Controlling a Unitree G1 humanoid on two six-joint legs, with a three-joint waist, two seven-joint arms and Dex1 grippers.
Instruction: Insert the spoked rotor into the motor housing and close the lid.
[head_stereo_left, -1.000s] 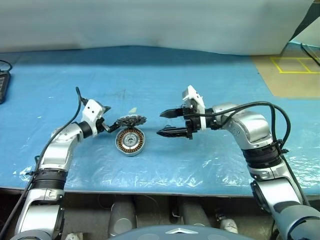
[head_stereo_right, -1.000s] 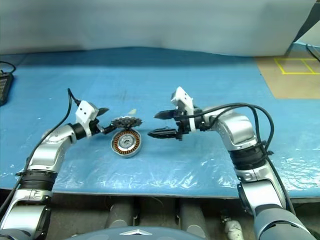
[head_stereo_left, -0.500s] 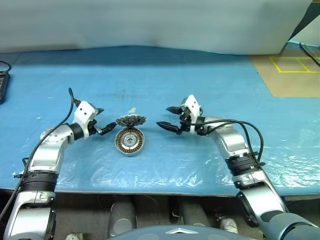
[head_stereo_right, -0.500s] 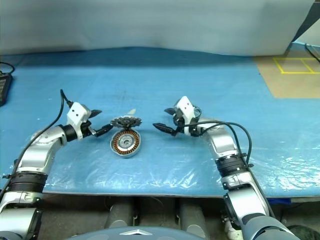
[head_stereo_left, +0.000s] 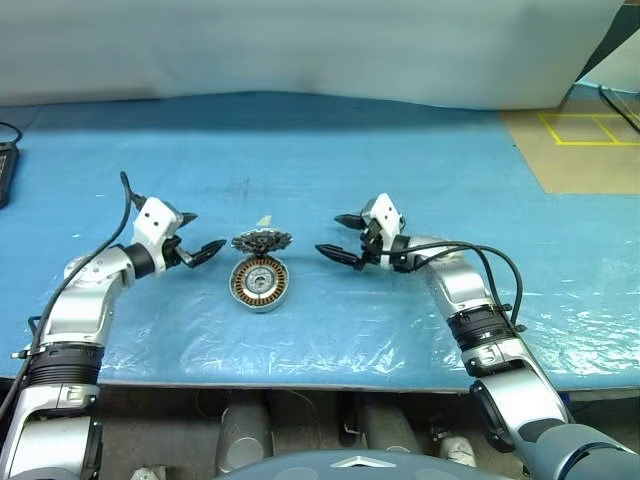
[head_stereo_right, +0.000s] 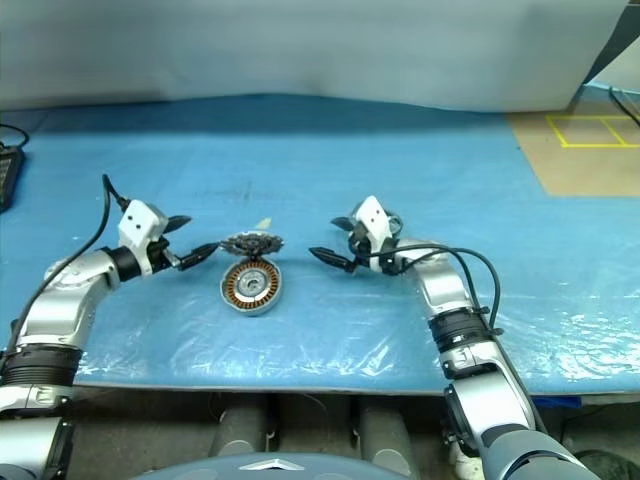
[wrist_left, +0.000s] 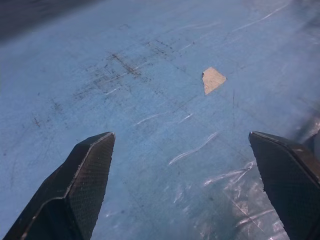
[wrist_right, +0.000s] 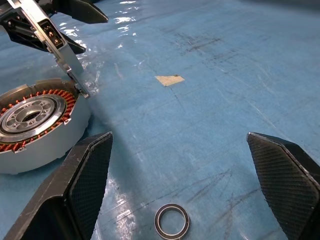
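The motor housing lies open on the blue mat, showing copper windings and a silver hub. A jagged-edged disc with a dark centre, the lid, leans tilted against the housing's far rim. The spoked rotor is mostly hidden behind my right gripper. My left gripper is open just left of the lid, clear of it, its fingers wide apart over bare mat. To the right of the housing my right gripper also stands open and empty, low over the mat and pointing at the housing.
A small dark ring lies on the mat beneath my right gripper. A beige scrap sits just beyond the lid. A black device is at the far left, and yellow floor markings are at the right. The table's front edge is near.
My left gripper has drawn back to the left, away from the lid, which stays leaning on the housing. My right arm has dropped, bringing its gripper low over the mat.
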